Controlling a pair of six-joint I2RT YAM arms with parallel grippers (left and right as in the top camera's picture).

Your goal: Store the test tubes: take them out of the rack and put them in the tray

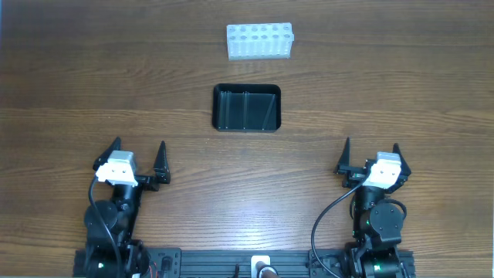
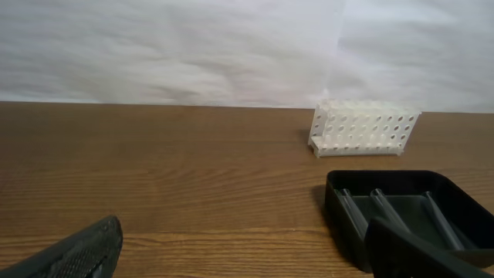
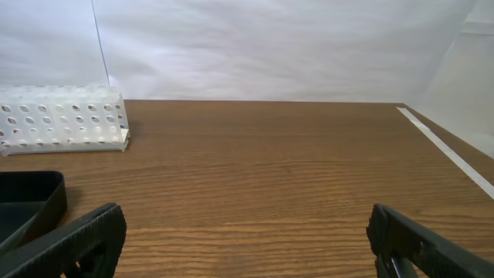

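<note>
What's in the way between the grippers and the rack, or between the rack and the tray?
Nothing visible. Bare table separates the rack from the tray. The tray lies on the near side of the rack, centred between the left gripper and right gripper, so each has open wood diagonally to the rack.

1 overhead, 2 low wrist views toward rack (image 1: pixel 260 41)

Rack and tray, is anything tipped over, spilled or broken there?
Nothing stands out. The white rack stands upright and whole on the table. The black tray sits flat, apart from the rack and nearer the arms, with clear tubes lying inside it. Nothing is spilled.
</note>
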